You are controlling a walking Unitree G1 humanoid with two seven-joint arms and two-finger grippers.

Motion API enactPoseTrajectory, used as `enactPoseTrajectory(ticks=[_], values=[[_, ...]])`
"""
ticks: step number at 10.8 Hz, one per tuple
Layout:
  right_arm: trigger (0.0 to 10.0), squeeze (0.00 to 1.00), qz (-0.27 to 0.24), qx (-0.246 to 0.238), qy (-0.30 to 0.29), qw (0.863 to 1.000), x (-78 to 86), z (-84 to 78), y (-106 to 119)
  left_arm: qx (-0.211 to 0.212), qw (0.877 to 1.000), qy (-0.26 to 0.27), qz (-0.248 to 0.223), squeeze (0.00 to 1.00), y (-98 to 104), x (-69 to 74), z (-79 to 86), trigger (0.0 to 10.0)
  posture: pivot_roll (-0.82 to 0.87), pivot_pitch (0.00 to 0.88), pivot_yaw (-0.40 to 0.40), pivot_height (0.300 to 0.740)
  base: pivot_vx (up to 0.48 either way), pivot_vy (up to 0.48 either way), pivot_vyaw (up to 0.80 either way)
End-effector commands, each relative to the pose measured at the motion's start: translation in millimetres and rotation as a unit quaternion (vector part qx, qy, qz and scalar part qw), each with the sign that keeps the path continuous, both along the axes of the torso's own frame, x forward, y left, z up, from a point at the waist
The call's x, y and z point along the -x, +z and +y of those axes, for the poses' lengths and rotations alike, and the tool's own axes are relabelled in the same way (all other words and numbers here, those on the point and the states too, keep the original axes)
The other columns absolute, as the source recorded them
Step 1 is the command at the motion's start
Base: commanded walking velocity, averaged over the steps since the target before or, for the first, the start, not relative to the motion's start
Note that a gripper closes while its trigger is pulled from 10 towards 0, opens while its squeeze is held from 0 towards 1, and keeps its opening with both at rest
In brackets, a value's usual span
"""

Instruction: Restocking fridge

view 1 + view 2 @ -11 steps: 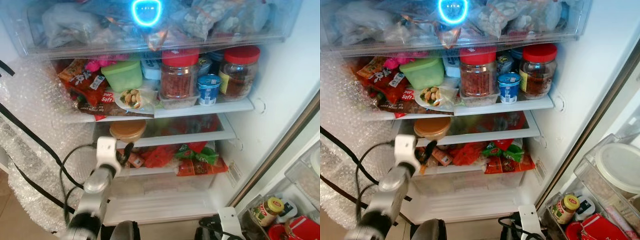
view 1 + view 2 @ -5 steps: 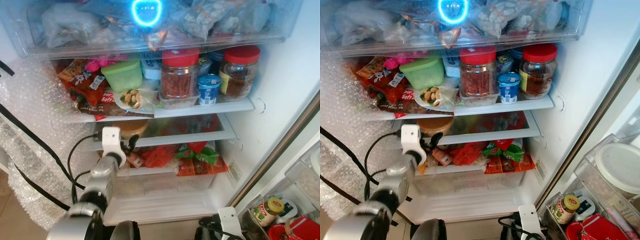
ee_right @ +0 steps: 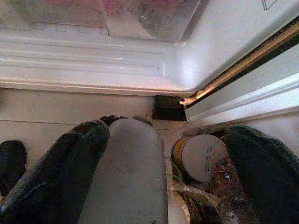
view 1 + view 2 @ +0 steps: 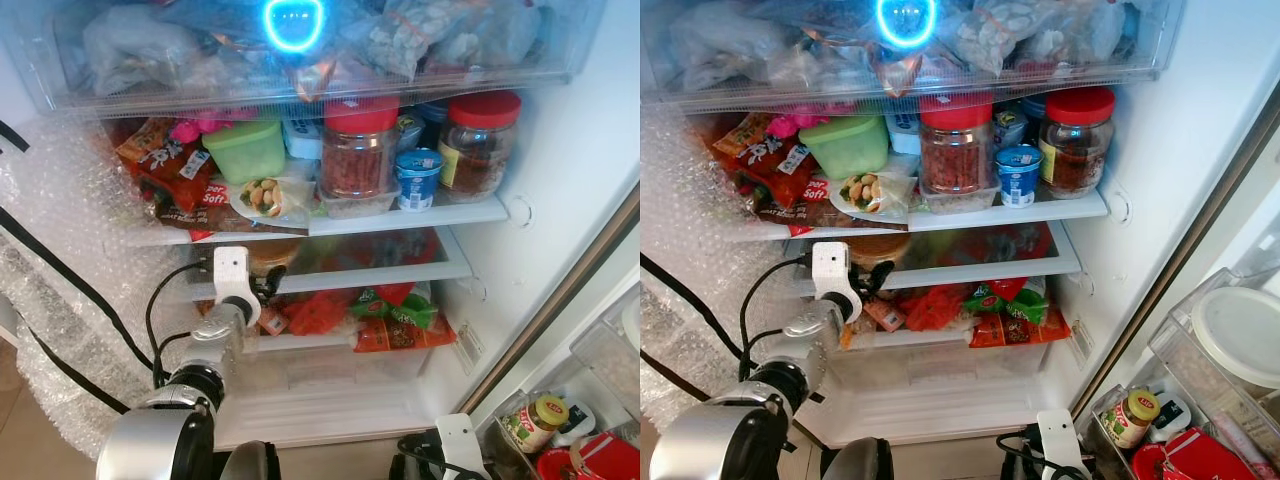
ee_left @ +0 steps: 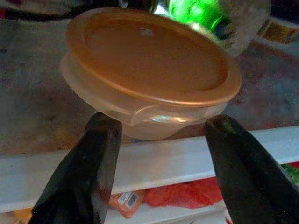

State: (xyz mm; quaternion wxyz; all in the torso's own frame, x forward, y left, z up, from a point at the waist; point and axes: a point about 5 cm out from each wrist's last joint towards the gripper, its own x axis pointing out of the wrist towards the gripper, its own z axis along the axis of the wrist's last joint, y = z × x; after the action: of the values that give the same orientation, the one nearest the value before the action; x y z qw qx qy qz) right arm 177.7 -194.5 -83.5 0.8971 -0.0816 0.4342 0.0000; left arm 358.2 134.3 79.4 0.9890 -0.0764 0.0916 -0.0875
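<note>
A shallow clear container with an orange lid point(image 5: 149, 60) sits on the fridge's middle shelf point(image 4: 400, 275), at its left end. My left gripper point(image 5: 162, 123) is open at the shelf's front edge. Its two black fingers point(image 5: 100, 154) stand either side of the container's near rim, not touching it. From the head, the left gripper point(image 4: 268, 285) reaches in just below the container point(image 4: 272, 255), which the white wrist block partly hides. My right gripper point(image 3: 166, 135) hangs low and open by the fridge's bottom sill, holding nothing.
The shelf above carries two red-lidded jars point(image 4: 357, 150), a yoghurt cup point(image 4: 416, 178), a green box point(image 4: 245, 150) and snack packets. Red and green packets point(image 4: 390, 315) lie under the middle shelf. Bubble wrap point(image 4: 70, 250) covers the left side. The door rack point(image 4: 535, 420) at right holds jars.
My left arm has pushed forward into the fridge, bringing its open fingers up to the orange-lidded container. The right arm has stayed put.
</note>
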Motion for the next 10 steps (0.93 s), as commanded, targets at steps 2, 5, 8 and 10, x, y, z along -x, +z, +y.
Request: enactPoseTrajectory(ticks=[2,5,8,10], values=[[10.0,0.00,0.010,0.001,0.000,1.000,6.2,-0.4,-3,0.009,0.999,0.013,-0.032,0.00,-3,8.0,12.0,10.0,-0.02,0.000,0.039,0.629,0.000,0.000,0.00],[10.0,0.00,0.010,-0.001,-0.003,1.000,7.3,0.2,-3,-0.046,0.995,-0.001,-0.087,0.00,-4,25.9,17.3,10.0,-0.02,0.000,0.040,0.629,0.000,0.000,0.00],[10.0,0.00,0.012,-0.002,0.000,1.000,7.7,0.1,-4,-0.116,0.983,-0.016,-0.140,0.00,5,43.3,10.3,10.0,-0.01,0.000,0.038,0.629,0.000,0.000,0.00],[10.0,0.00,0.011,-0.001,-0.001,1.000,7.2,-0.2,-3,-0.127,0.982,-0.023,-0.140,0.00,7,48.3,-1.0,10.0,-0.01,0.000,0.041,0.629,0.000,0.000,0.00]])
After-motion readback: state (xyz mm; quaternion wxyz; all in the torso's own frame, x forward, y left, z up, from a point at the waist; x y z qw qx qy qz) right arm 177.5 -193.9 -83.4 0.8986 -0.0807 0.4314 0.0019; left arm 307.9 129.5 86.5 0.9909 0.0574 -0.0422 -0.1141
